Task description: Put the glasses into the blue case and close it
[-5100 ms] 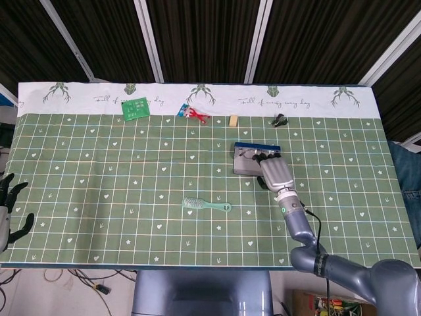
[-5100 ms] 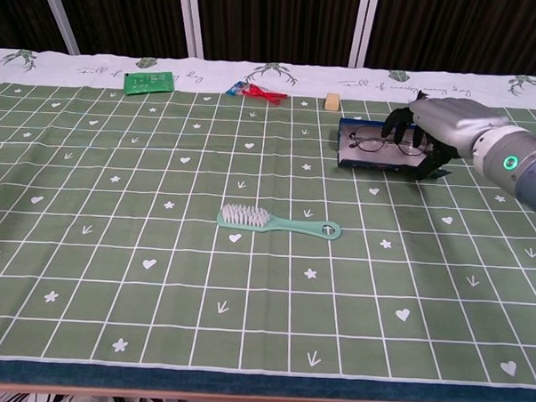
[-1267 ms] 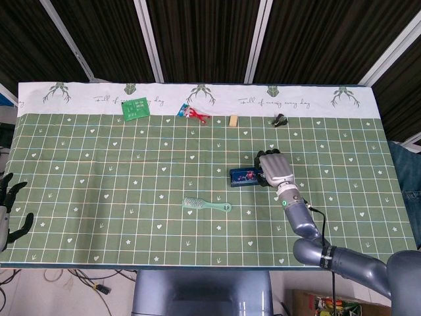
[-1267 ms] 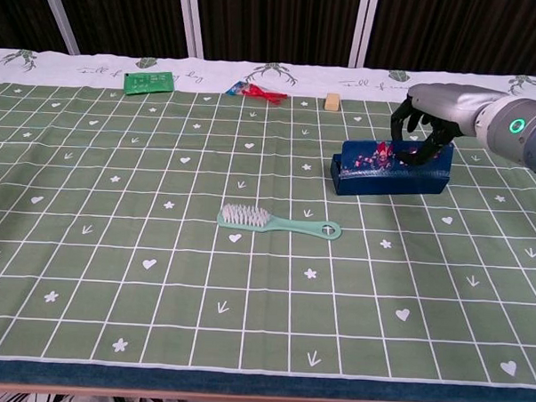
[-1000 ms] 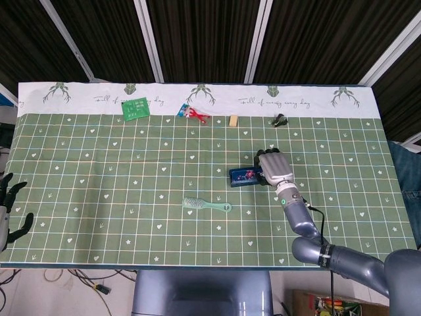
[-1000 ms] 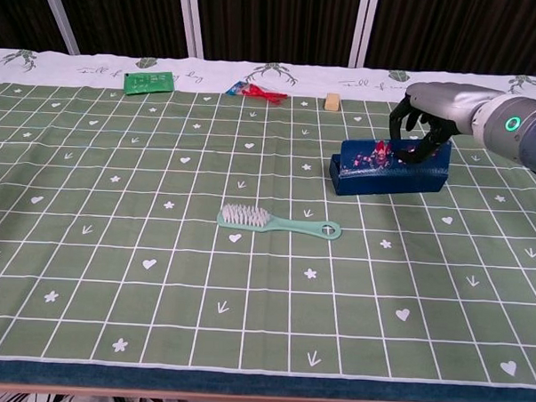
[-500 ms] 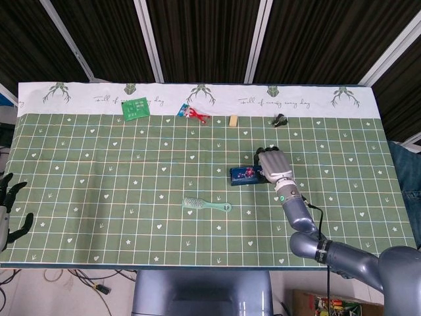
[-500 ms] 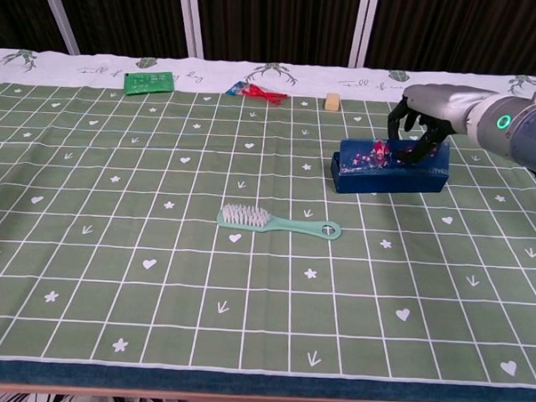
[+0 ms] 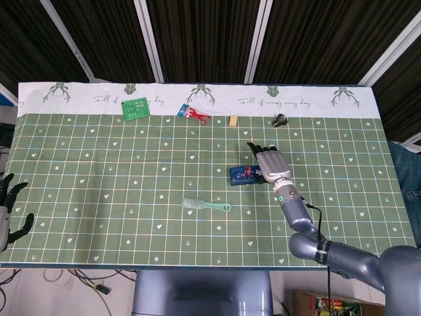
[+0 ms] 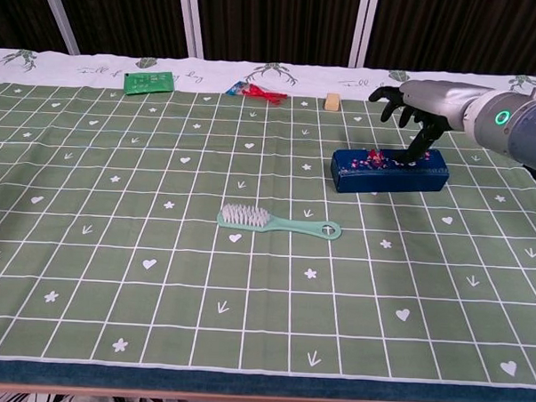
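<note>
Now lying shut right of centre on the bench (image 10: 87, 273): blue case (image 10: 389, 170). Hovering above its far right end, fingers spread, holding nothing: right hand (image 10: 421, 103). Idling at the near-left edge, spread: left hand (image 9: 8, 205).

On the green checked tablecloth (image 10: 113, 274) the closed blue glasses case (image 10: 390, 171) lies right of centre, with the right hand (image 10: 421, 104) above its rear right part, fingers spread, one fingertip (image 10: 413, 159) down at the lid. The mint hairbrush (image 10: 276, 222) lies in front of and left of the case. Along the far edge, left to right: a green card (image 10: 149, 80), a red-and-blue wrapper (image 10: 255, 92), a small tan block (image 10: 332, 100), a small dark clip (image 9: 279, 120). The left hand (image 9: 10, 207) hangs off the table's left edge
</note>
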Available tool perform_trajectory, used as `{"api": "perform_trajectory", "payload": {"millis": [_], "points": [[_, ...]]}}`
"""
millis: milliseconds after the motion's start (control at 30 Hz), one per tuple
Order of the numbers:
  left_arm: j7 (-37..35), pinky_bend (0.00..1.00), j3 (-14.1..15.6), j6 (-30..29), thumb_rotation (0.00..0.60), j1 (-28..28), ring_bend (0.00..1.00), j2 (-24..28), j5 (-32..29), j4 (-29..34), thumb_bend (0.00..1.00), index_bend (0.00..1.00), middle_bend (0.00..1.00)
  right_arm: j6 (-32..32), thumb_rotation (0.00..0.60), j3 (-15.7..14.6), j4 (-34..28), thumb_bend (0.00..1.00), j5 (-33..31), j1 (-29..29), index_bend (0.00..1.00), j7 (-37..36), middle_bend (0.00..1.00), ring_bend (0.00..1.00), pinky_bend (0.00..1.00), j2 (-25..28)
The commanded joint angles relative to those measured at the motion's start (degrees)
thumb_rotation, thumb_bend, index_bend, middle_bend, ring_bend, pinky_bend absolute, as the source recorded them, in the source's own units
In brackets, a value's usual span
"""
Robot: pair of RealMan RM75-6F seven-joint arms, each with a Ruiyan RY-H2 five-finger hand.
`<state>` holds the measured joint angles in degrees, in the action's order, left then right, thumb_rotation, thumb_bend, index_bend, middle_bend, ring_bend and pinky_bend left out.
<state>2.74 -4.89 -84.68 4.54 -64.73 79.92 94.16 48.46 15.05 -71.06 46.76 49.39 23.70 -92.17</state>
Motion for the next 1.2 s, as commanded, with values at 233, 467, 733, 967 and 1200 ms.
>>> {"api": "perform_trajectory", "payload": {"millis": [233, 467, 733, 967, 1200], "points": [[-0.1, 0.00, -0.1, -0.2, 0.600, 0.0, 0.00, -0.1, 0.0, -0.1, 0.38, 0.15, 0.00, 11.6, 0.600, -2.5, -11.2, 0.31, 9.0, -7.7, 0.01, -4.4, 0.19, 0.24, 0.21, 7.4], [0.6, 0.00, 0.0, -0.8, 0.600, -0.1, 0.00, -0.4, 0.7, -0.1, 0.38, 0.15, 0.00, 24.2, 0.600, -8.1, -18.2, 0.16, 19.3, -18.1, 0.01, -9.9, 0.14, 0.18, 0.21, 14.2], [2.2, 0.00, 0.0, -2.1, 0.600, -0.3, 0.00, -1.0, 1.3, -0.2, 0.38, 0.15, 0.00, 36.0, 0.600, -16.0, -15.7, 0.08, 30.8, -28.4, 0.00, -13.6, 0.06, 0.11, 0.20, 16.2], [2.7, 0.00, 0.3, -2.2, 0.600, -0.5, 0.00, -0.9, 1.8, -0.3, 0.38, 0.15, 0.00, 44.6, 0.600, -17.6, -9.2, 0.08, 35.2, -35.3, 0.00, -14.4, 0.05, 0.10, 0.19, 12.5], [2.8, 0.00, 0.7, -1.4, 0.600, -0.4, 0.00, -0.1, 1.7, 0.1, 0.38, 0.15, 0.00, 46.2, 0.600, -18.3, -9.1, 0.08, 37.9, -38.0, 0.00, -12.7, 0.03, 0.09, 0.19, 13.1]]}}
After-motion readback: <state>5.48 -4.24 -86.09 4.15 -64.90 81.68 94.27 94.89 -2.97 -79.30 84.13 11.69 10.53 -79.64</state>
